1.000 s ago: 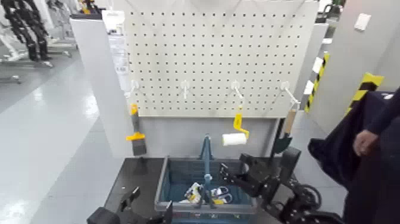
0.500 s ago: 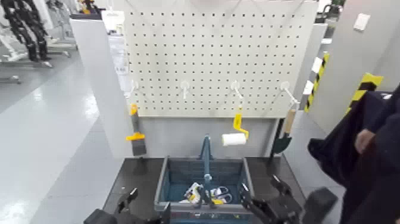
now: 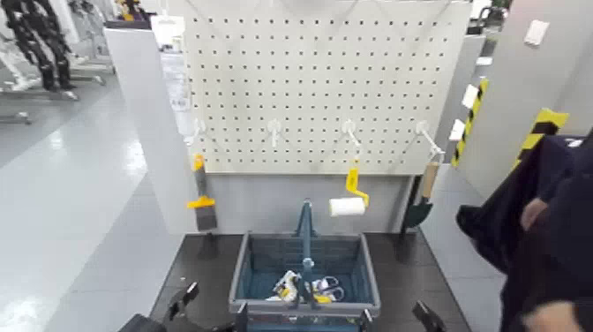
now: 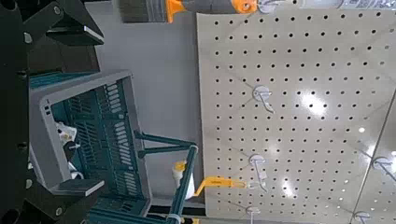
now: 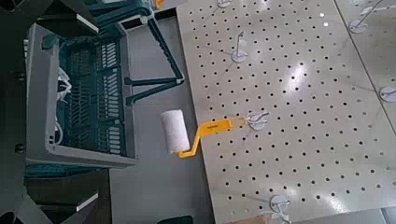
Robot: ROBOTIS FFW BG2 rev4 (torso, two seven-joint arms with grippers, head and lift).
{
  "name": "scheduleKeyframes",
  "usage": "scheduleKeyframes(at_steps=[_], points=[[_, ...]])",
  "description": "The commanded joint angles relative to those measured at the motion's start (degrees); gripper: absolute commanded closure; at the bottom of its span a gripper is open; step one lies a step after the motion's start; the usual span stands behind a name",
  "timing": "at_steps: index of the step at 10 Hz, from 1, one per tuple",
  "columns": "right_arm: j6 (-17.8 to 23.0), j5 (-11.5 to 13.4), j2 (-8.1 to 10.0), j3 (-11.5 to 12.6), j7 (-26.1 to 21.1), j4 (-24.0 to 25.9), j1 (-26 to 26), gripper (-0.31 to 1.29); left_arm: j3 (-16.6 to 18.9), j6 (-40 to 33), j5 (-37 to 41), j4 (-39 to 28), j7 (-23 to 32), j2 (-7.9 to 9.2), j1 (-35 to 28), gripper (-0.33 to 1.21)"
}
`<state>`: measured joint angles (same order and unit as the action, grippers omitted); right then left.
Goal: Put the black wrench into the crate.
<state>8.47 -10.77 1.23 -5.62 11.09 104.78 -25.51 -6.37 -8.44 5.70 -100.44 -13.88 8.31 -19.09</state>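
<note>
The blue-grey crate (image 3: 353,265) with its upright central handle stands on the dark table below the pegboard. It also shows in the left wrist view (image 4: 89,131) and the right wrist view (image 5: 79,93). The black wrench does not show in any view. My left gripper (image 3: 212,309) is low at the crate's front left, open and empty. My right gripper (image 3: 394,320) is low at the crate's front right, barely in view, open and empty. Their dark fingers (image 4: 65,28) (image 5: 56,201) frame the wrist views with nothing between them.
A yellow-handled paint roller (image 3: 349,201) and a wooden-handled green trowel (image 3: 422,201) hang on the white pegboard (image 3: 318,79). A yellow-handled brush (image 3: 202,207) hangs at its left. Small white and yellow items (image 3: 304,287) lie in the crate. A person in dark clothes (image 3: 538,238) stands at the right.
My right arm has dropped from beside the crate's right wall down to the bottom edge of the view. The person's other hand at the right has come into view.
</note>
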Motion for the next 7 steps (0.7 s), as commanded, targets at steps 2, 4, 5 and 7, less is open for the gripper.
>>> scheduleKeyframes(at_steps=[2,4,5,7], points=[[1.5,1.6,0.27,-0.2,-1.7,1.4,-2.0,0.09,0.4,0.1,0.0,0.1,0.0,-0.49,-0.2,0.21],[1.8,1.9,0.27,-0.2,-1.6,1.1,-1.9,0.09,0.4,0.2,-0.1,0.1,0.0,-0.49,-0.2,0.21],[1.8,1.9,0.27,-0.3,-1.6,1.0,-1.9,0.09,0.4,0.2,-0.1,0.1,0.0,-0.57,-0.3,0.21],[0.1,1.9,0.09,-0.4,-1.6,1.5,-1.8,0.09,0.4,0.2,-0.1,0.1,0.0,-0.57,-0.4,0.21]])
